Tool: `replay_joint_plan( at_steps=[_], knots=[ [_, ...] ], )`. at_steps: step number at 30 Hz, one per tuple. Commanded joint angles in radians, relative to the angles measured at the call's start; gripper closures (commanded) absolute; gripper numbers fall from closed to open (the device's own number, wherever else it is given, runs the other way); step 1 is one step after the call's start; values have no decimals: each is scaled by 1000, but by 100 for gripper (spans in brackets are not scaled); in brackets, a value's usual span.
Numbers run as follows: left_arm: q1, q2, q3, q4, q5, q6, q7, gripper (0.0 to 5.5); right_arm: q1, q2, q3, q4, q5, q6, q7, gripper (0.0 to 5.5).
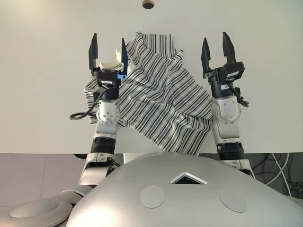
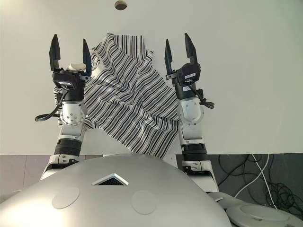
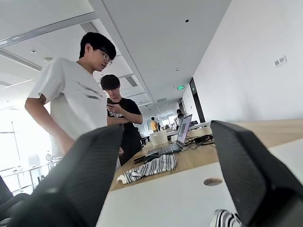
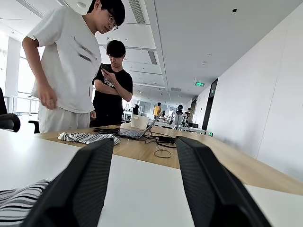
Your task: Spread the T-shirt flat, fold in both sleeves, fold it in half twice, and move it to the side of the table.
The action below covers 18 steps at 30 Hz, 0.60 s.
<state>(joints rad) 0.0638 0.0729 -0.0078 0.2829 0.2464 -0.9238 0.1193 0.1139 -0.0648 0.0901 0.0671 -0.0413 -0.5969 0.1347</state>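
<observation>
1. A plain white table (image 1: 265,71) is stretching away from the robot, with a small round dark grommet (image 1: 148,4) sitting at its far edge.
2. A black-and-white striped cotton T-shirt (image 1: 161,94) is lying rumpled along the middle of the table. It is running slantwise from near the far edge to the near edge, with folds and ridges crossing it and no sleeve laid out plainly.
3. The left pincer (image 1: 108,47) is pointing toward the far edge over the shirt's left part, its two dark fingers standing apart and holding nothing.
4. The right pincer (image 1: 215,45) is pointing the same way just beside the shirt's right side, over bare table, its fingers likewise apart and empty.
5. Judging by this, the first step, spreading the shirt flat, is only beginning; no fold is made yet.
6. The next move is calling for both pincers to come down onto cloth edges on opposite sides, close on a single layer, and draw outward toward the table's left and right edges until the wrinkles are gone.
</observation>
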Motion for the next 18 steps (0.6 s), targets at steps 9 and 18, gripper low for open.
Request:
replay_joint_plan(
  at_steps=[9,18],
  knots=[
    [-2,-1,-31,-42,16,25,-16,209,-21,4,15,8,-24,-21,-13,307],
    [-12,3,-24,-58,16,23,-3,209,-28,3,29,8,-43,-25,-16,307]
  ],
)
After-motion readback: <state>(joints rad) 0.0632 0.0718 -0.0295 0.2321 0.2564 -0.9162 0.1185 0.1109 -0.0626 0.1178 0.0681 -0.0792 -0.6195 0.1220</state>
